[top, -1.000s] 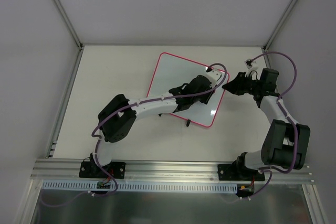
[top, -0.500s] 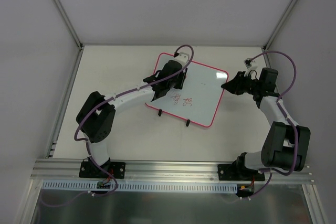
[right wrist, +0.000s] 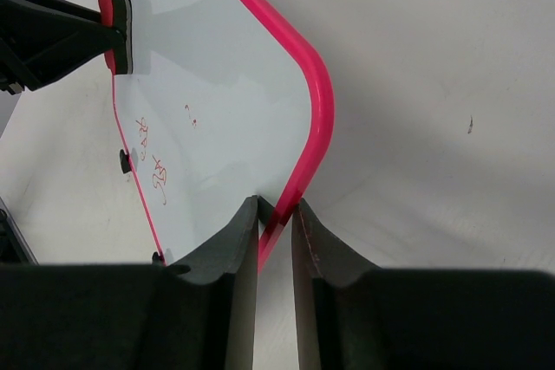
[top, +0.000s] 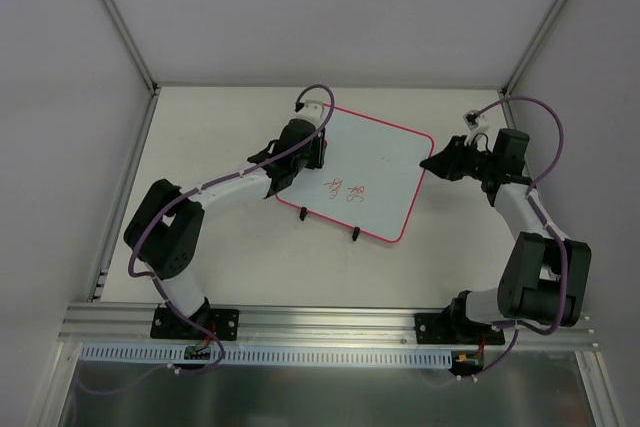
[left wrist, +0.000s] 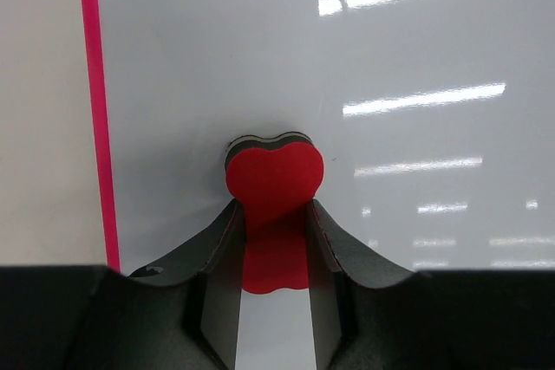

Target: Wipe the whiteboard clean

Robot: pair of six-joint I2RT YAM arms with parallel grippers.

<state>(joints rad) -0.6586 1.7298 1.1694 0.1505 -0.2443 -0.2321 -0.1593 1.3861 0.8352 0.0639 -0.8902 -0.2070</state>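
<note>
The whiteboard with its pink-red frame stands tilted on the table, with red handwritten marks near its front edge and two black feet below it. My left gripper is shut on the small red eraser and presses it on the board's left part, close to the left frame. My right gripper is shut on the board's right frame edge. The marks and the eraser also show in the right wrist view.
The table's white walls and metal rails border the work area on all sides. A metal rail with the arm bases runs along the near edge.
My left gripper has swept the eraser from the board's right side across to its left edge, uncovering the red marks. The right gripper and the board have stayed put.
</note>
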